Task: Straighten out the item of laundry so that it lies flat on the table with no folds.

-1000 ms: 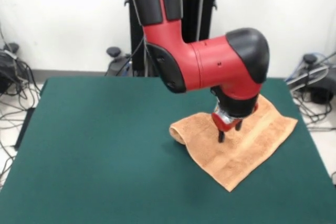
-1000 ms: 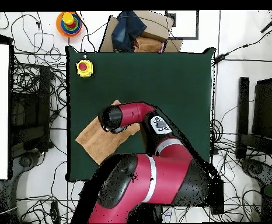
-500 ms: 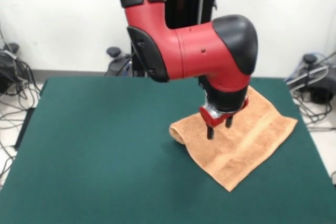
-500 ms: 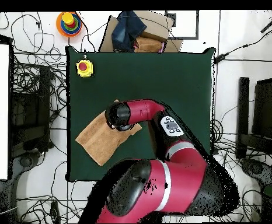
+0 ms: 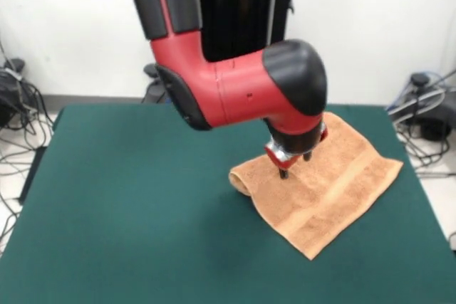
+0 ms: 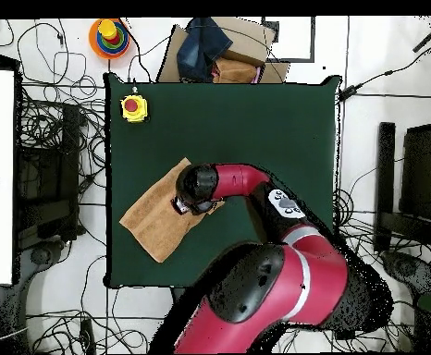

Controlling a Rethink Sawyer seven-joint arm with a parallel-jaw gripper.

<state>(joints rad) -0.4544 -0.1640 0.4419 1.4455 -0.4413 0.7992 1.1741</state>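
Since the earlier frame your pincer (image 5: pixel 287 169) has drifted left across the towel (image 5: pixel 335 190), toward the rolled-under left edge; it is open. You see the towel lying on the right half of the counter (image 5: pixel 135 204), its right corner near the counter's right edge. Expect it to be light, soft and limp: pinch the folded left edge. Open green lies left, so pull that way.
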